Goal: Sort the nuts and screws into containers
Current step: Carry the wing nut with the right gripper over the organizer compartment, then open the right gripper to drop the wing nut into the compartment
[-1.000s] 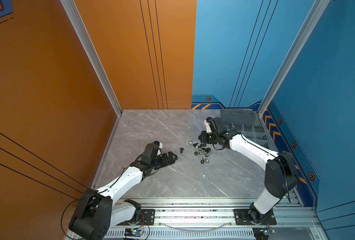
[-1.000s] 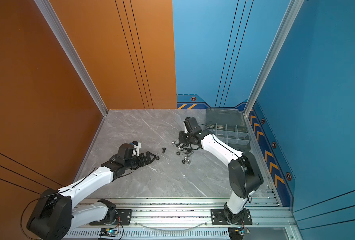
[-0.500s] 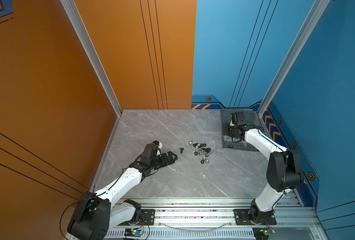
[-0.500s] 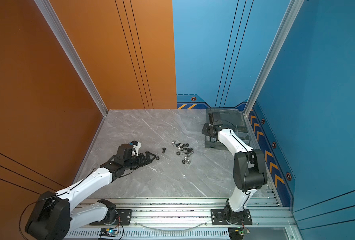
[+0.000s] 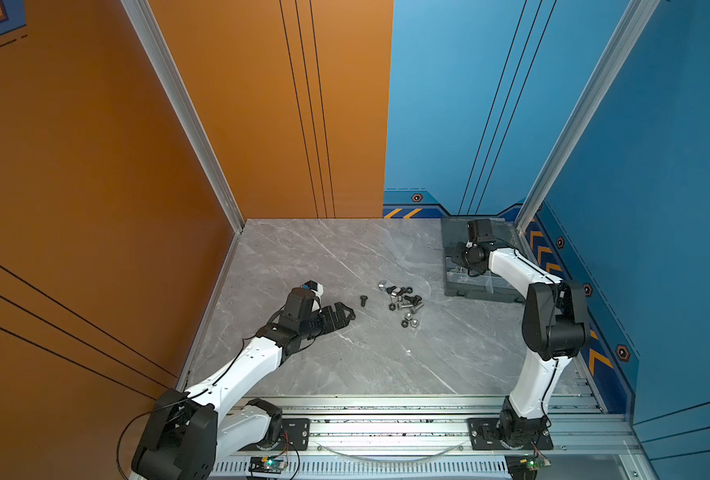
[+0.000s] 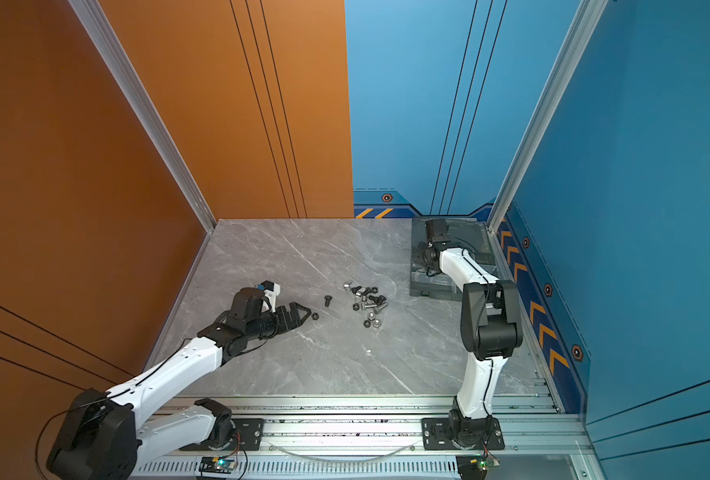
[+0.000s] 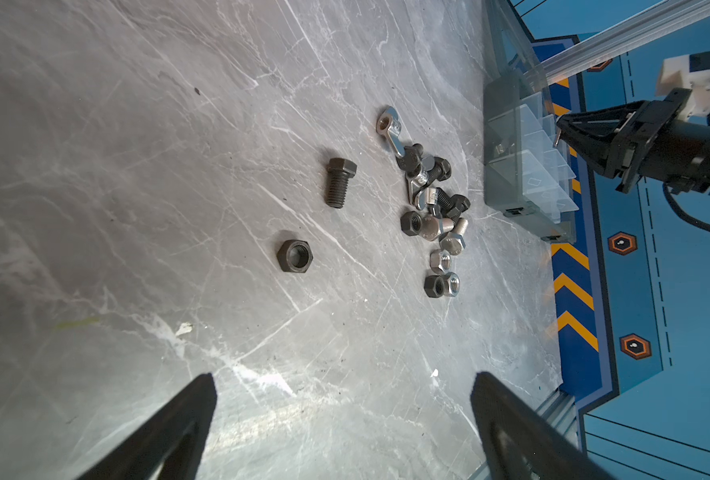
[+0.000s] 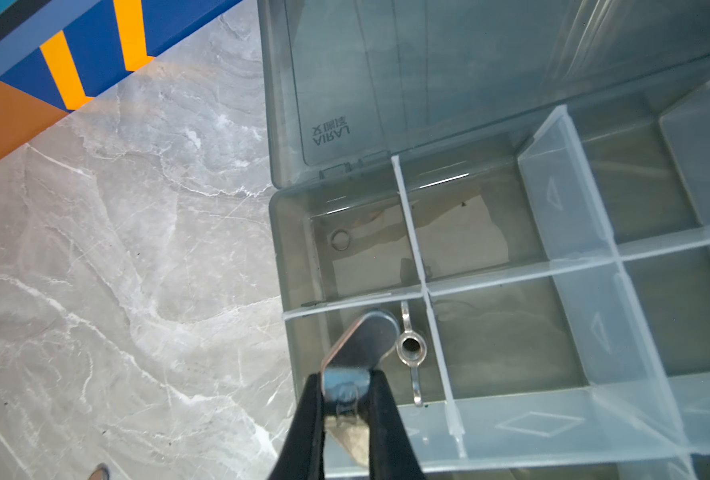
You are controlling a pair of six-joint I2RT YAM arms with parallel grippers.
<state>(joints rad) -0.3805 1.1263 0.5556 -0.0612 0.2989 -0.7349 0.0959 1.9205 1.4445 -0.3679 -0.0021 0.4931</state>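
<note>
While right gripper (image 8: 347,399) hung over organiser box (image 8: 299,249) at far right corner of surface (image 5: 345,365), jaws were clamped on silver wing nut (image 8: 361,345). Second wing nut (image 8: 411,349) lay in edge compartment below. Left gripper (image 7: 342,378) sat low between left edge and mid-surface pile of screws and nuts (image 7: 432,208), jaws apart. Black nut (image 7: 295,257) and black bolt (image 7: 338,183) lay just ahead of it, apart from pile.

Marble tabletop (image 5: 345,361), orange wall (image 5: 95,166), blue wall (image 5: 656,166)
</note>
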